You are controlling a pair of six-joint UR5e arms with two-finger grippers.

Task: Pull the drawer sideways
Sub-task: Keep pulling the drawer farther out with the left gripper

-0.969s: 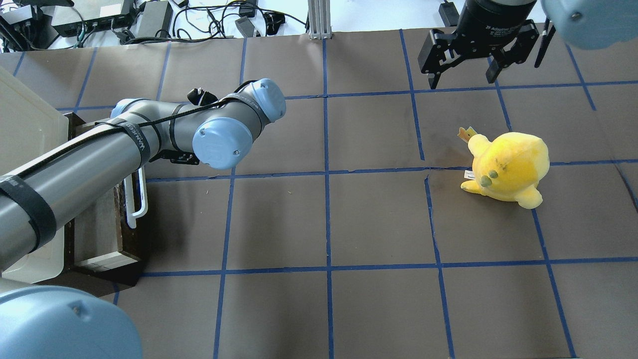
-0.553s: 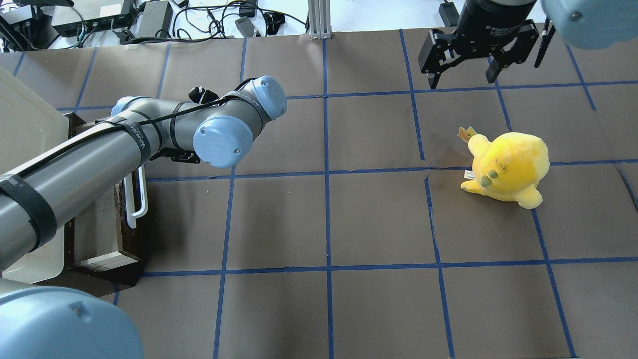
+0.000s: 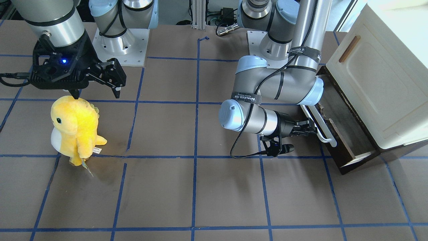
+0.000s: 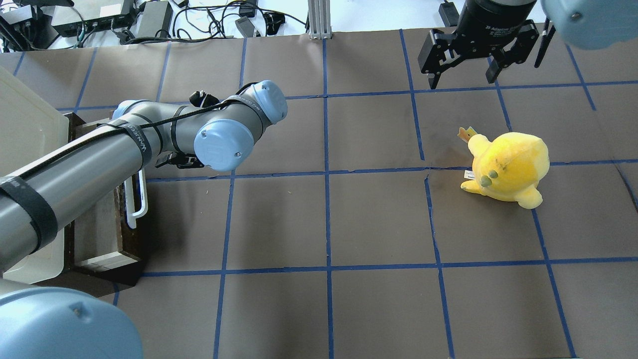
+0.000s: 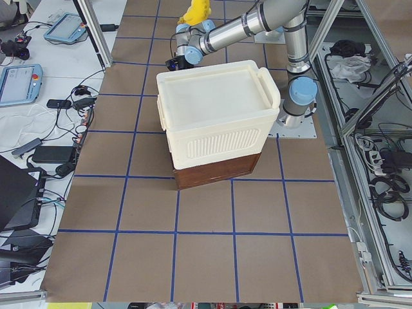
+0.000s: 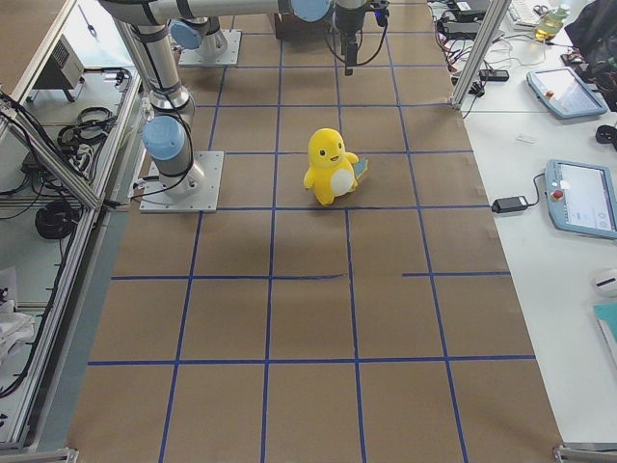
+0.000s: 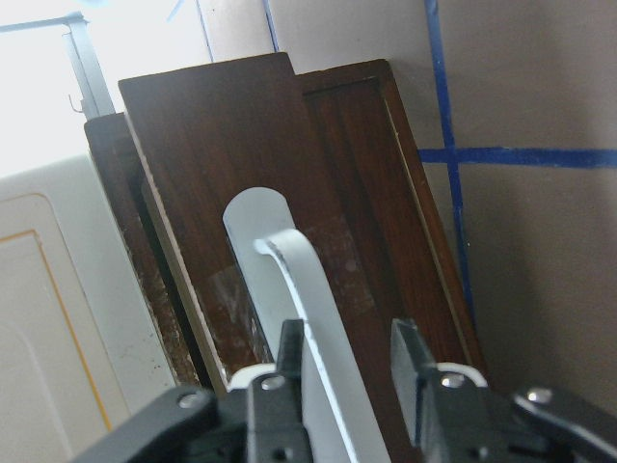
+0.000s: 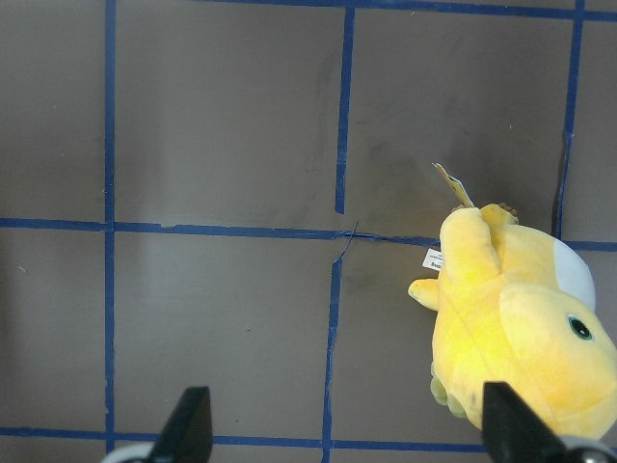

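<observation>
The left gripper (image 7: pixel 347 333) straddles the long white bar handle (image 7: pixel 294 280) of the dark brown drawer (image 7: pixel 212 125). Its jaws are set narrow, one finger (image 7: pixel 287 352) against the bar and a thin gap showing on the other side. Only the left wrist camera shows that gap. In the overhead view the left arm's own elbow covers the gripper, and the front-facing camera shows the black gripper meeting the bar toward its operator-side end.

The drawer stands partly out from under the cream cabinet (image 3: pixel 378 83), opening toward the bench's right end, its greyish floor visible from the front. The cabinet sits on the left half of the bench (image 3: pixel 200 187), well short of the left end edge. From the left-end camera its ribbed side hides the opening, and only a dark brown band shows beneath it.

The right gripper (image 8: pixel 347 429) hangs wide open and empty above the bench's right half, near a yellow plush toy (image 3: pixel 75 129) and not touching it. The right-end camera shows the toy's white belly and face, upright and turned toward that end. The right wrist camera looks down on the top of its head.
</observation>
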